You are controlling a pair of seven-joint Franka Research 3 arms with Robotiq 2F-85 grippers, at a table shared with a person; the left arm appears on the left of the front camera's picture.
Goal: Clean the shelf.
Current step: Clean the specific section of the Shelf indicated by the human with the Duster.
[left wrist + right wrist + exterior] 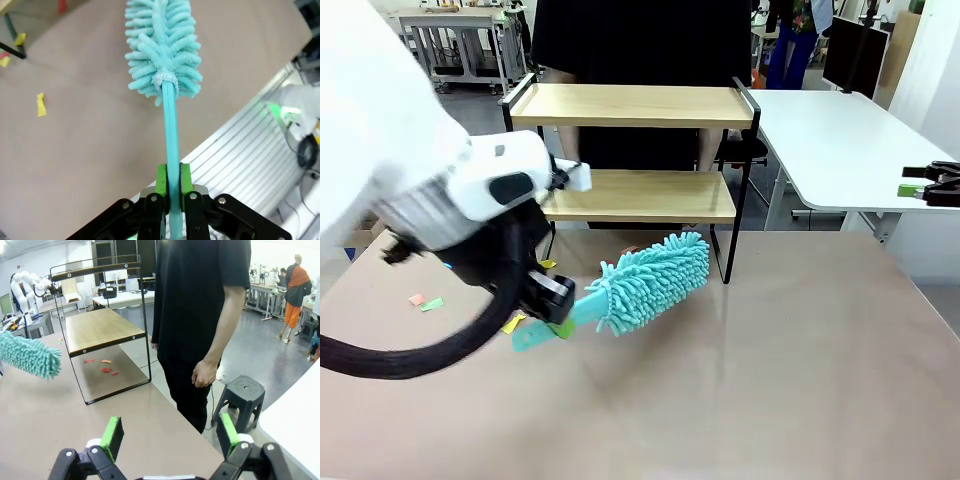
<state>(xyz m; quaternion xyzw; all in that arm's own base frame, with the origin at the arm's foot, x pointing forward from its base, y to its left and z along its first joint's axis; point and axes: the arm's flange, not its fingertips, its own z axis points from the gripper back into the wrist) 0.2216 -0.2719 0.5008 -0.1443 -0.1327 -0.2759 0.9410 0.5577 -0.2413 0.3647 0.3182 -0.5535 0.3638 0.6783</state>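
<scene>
Shelf (635, 104) stands beyond our left hand (170, 182), which grips a teal duster (655, 278) by its handle, fluffy head near the lower board (640, 195). Our right hand (169, 432) gapes wide, empty.

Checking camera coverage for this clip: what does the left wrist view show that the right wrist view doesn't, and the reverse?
Left wrist view adds: the left tool shut on the teal duster by its handle, and yellow paper scraps on the table. Right wrist view adds: the right tool, open above the table; the shelf, with red scraps on the table beneath it; a person in black standing by a grey stool. Shared: the duster's fluffy head and the brown table.
</scene>
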